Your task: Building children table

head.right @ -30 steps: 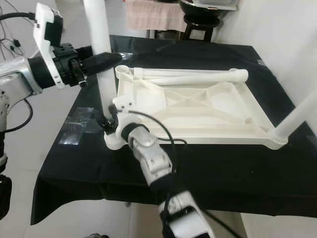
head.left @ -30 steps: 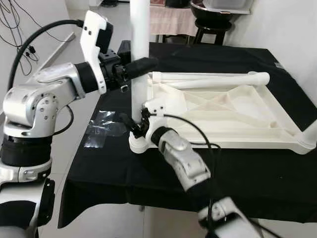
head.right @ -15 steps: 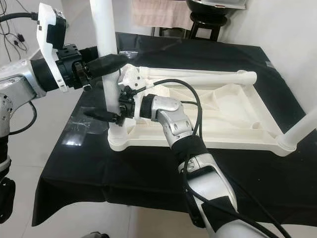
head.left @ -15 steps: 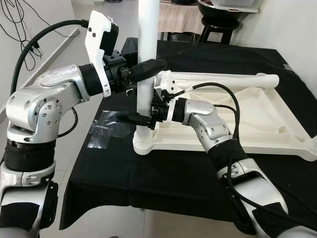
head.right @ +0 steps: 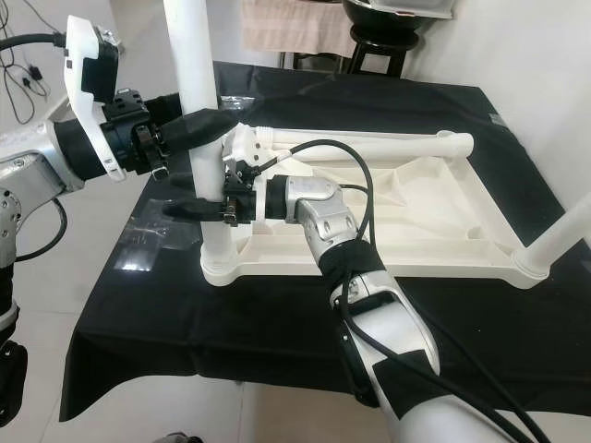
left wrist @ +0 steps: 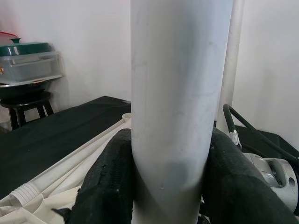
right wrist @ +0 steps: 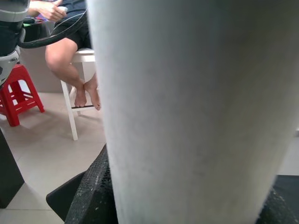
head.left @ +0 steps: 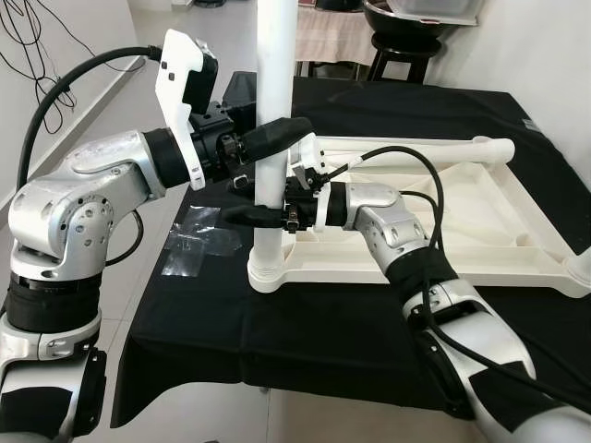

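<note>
On the black-covered table (head.left: 305,341), the upturned white tabletop (head.left: 434,221) is lying, and the white leg (head.left: 274,138) is standing upright in its near corner — the left gripper (head.left: 282,132) and the right gripper (head.left: 247,216) are both clamping it.

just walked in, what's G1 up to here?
It is assembling a white plastic children's table, whose top lies upside down on a black-covered table. Both hands grip the upright white leg standing in the near-left corner socket: the left hand higher up, the right hand lower. Another leg lies across the far edge.
</note>
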Controlling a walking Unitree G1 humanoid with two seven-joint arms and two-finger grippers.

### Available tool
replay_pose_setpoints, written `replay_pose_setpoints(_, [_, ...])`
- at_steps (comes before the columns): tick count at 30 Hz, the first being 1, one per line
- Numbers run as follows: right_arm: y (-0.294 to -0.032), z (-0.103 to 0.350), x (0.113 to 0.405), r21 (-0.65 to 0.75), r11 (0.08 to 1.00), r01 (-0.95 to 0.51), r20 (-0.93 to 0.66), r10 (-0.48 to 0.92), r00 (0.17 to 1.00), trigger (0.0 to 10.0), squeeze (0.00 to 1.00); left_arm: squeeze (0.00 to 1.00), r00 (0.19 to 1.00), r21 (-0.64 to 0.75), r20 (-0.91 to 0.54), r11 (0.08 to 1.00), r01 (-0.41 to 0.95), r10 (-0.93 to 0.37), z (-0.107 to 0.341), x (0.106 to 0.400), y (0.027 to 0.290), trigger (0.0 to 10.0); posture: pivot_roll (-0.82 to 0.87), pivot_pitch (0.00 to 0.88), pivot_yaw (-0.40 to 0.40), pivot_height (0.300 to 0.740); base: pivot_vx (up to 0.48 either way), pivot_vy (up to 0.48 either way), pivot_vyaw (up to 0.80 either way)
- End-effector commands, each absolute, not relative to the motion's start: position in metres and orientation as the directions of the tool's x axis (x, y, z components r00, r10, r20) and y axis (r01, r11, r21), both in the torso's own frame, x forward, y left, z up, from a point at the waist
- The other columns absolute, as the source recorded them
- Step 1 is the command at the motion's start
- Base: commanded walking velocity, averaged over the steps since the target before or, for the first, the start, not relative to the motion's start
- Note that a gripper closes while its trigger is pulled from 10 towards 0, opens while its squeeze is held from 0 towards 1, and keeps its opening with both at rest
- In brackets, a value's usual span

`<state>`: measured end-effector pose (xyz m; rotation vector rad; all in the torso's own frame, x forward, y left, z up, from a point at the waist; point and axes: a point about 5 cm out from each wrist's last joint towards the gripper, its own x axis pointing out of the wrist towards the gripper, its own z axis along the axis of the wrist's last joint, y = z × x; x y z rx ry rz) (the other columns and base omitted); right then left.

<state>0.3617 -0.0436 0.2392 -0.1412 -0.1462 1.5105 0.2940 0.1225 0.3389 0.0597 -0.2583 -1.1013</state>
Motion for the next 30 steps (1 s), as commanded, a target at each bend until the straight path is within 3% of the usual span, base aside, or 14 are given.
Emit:
replay_pose_setpoints(1, [-0.019,0.235,0.351,-0.2,-0.074,-0.977,-0.043,0.997,-0.066,0.0,0.0,0.0,0.331,0.148,0.115,0.346,0.926,-0.936,0.325,0.289,0.104,0.0,0.08,0.089,-0.05,0.74,0.0,0.0,0.0])
replay_pose_setpoints(2, [-0.018,0.233,0.352,-0.21,-0.05,-0.976,-0.038,0.998,-0.043,0.0,0.0,1.0,0.367,0.143,0.113,0.381,0.914,-0.923,0.323,0.293,0.106,5.3,0.07,0.088,-0.051,0.74,0.0,0.0,0.0])
replay_pose_setpoints(3, [-0.018,0.233,0.352,-0.21,-0.05,-0.976,-0.038,0.998,-0.043,0.0,0.0,1.0,0.367,0.143,0.113,0.381,0.914,-0.923,0.323,0.293,0.106,5.3,0.07,0.088,-0.051,0.74,0.0,0.0,0.0])
replay_pose_setpoints(4, [-0.019,0.225,0.355,-0.205,0.044,-0.978,-0.039,0.998,0.053,0.0,0.0,1.0,0.44,0.135,0.11,0.452,0.882,-0.891,0.318,0.301,0.111,10.0,0.06,0.089,-0.057,0.74,0.0,0.0,0.0])
replay_pose_setpoints(5, [-0.019,0.221,0.356,-0.202,0.083,-0.976,-0.046,0.995,0.094,0.0,0.0,1.0,0.471,0.133,0.113,0.483,0.865,-0.875,0.317,0.303,0.112,10.0,0.06,0.089,-0.057,0.74,0.0,0.0,0.0])
replay_pose_setpoints(6, [-0.017,0.211,0.357,-0.184,0.175,-0.967,-0.068,0.979,0.19,0.0,0.0,0.1,0.495,0.126,0.113,0.507,0.853,-0.861,0.317,0.305,0.115,10.0,0.05,0.092,-0.07,0.74,0.0,0.0,0.0])
replay_pose_setpoints(7, [-0.017,0.211,0.357,-0.184,0.175,-0.967,-0.068,0.979,0.19,0.0,0.0,0.1,0.495,0.126,0.113,0.507,0.853,-0.861,0.317,0.305,0.115,10.0,0.05,0.092,-0.07,0.74,0.0,0.0,0.0])
replay_pose_setpoints(8, [-0.015,0.199,0.36,-0.16,0.328,-0.931,-0.108,0.932,0.346,0.0,0.0,0.0,0.518,0.122,0.114,0.529,0.84,-0.848,0.317,0.306,0.117,10.0,0.05,0.091,-0.073,0.74,0.0,0.0,0.0])
replay_pose_setpoints(10, [-0.014,0.19,0.362,-0.152,0.423,-0.893,-0.138,0.886,0.443,0.0,0.0,0.0,0.529,0.119,0.113,0.54,0.833,-0.841,0.316,0.306,0.119,10.0,0.05,0.091,-0.073,0.74,0.0,0.0,0.0])
replay_pose_setpoints(12, [-0.008,0.156,0.335,-0.015,0.647,-0.762,-0.168,0.75,0.64,0.0,0.0,0.0,0.562,0.088,0.141,0.576,0.813,-0.815,0.317,0.306,0.125,10.0,0.04,0.108,-0.077,0.74,0.0,0.0,0.0])
replay_pose_setpoints(24, [0.003,0.173,0.339,-0.009,0.727,-0.686,-0.066,0.685,0.726,0.0,0.0,0.0,0.595,0.078,0.161,0.611,0.788,-0.787,0.314,0.307,0.126,10.0,0.03,0.065,-0.083,0.74,0.0,0.0,0.0])
replay_pose_setpoints(25, [0.005,0.178,0.337,-0.019,0.739,-0.673,-0.063,0.671,0.739,0.0,0.0,0.0,0.599,0.076,0.167,0.616,0.784,-0.783,0.315,0.307,0.127,0.0,0.03,0.062,-0.084,0.74,0.0,0.0,0.0])
replay_pose_setpoints(29, [0.006,0.182,0.333,-0.022,0.74,-0.672,-0.061,0.67,0.74,0.0,0.0,0.0,0.591,0.072,0.165,0.607,0.791,-0.79,0.314,0.306,0.128,0.0,0.04,0.057,-0.081,0.74,0.0,0.0,0.0])
replay_pose_setpoints(30, [0.006,0.184,0.331,-0.023,0.738,-0.675,-0.061,0.672,0.738,3.5,0.0,0.0,0.585,0.07,0.162,0.601,0.796,-0.794,0.313,0.305,0.128,0.0,0.04,0.057,-0.081,0.74,0.0,0.0,0.0])
